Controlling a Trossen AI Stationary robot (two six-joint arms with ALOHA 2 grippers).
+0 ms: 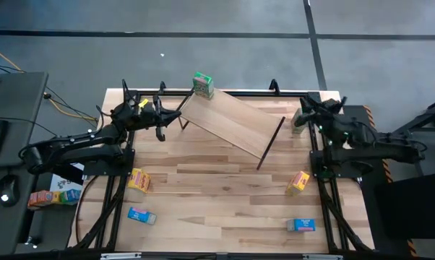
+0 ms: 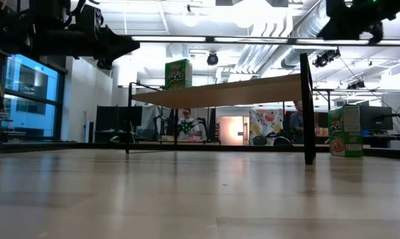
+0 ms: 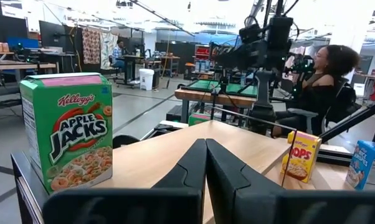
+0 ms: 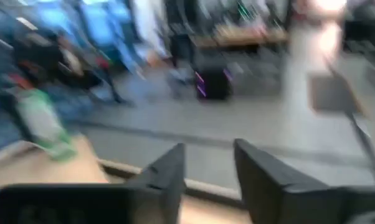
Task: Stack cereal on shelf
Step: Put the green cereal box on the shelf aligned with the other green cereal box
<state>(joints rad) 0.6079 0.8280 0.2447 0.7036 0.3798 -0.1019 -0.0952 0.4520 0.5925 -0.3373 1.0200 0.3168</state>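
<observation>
Blue boxes: two stand upright at the near bench edge, one left (image 1: 141, 215), one right (image 1: 303, 225).
Yellow boxes: two, one left (image 1: 139, 180), one right (image 1: 298, 182).
Green boxes: two; one upright on the shelf's far-left end (image 1: 202, 84), "Apple Jacks" face showing; one upright on the bench (image 1: 299, 119) by the right gripper.
Shelf (image 1: 230, 123): light-wood board, long axis diagonal, far-left to near-right.
Left gripper (image 1: 175, 115): jaws closed, empty, at the shelf's left end.
Right gripper (image 4: 207, 165): jaws parted, empty.
</observation>
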